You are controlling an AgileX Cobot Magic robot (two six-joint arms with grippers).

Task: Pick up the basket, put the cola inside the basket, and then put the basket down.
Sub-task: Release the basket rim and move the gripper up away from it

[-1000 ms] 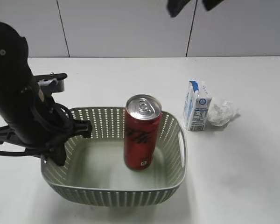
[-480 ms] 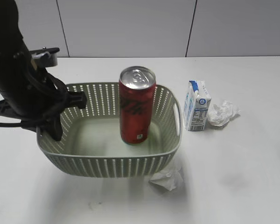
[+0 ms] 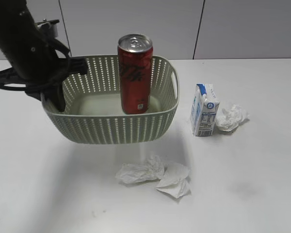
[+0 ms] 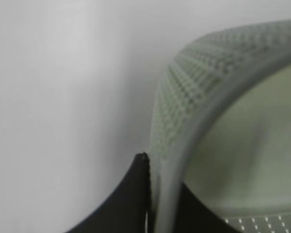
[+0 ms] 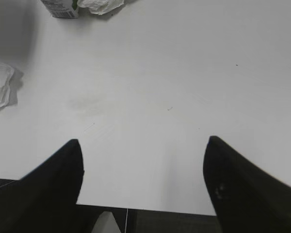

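- The left claw [image 3: 58, 92] is closed on the left wall of the basket [image 3: 111, 128], one finger [image 4: 131, 199] outside the rim and the other inside; a grip on one wall is probably all it needs to carry something this light.
- The basket hangs clear of the table [image 3: 262, 170], its shadow lying on the surface below it, and appears roughly level, which keeps the load from tipping.
- The cola [image 3: 135, 73] stands upright inside the basket, near the middle and toward the far wall, its silver top well above the rim.
- With the can already in, the step left is judged to be lowering the basket; the paper below could make it sit unevenly.
- The right claw [image 5: 143, 160] is wide open with nothing in it, hanging over bare table at the right, out of the way.
- Count: one basket, one can, one small white-and-blue carton [image 3: 204, 115] to the right of the basket, and two spots of crumpled paper, a wad [image 3: 232, 117] just right of the carton and a larger clump [image 3: 155, 174] on the near table under the basket's right end.
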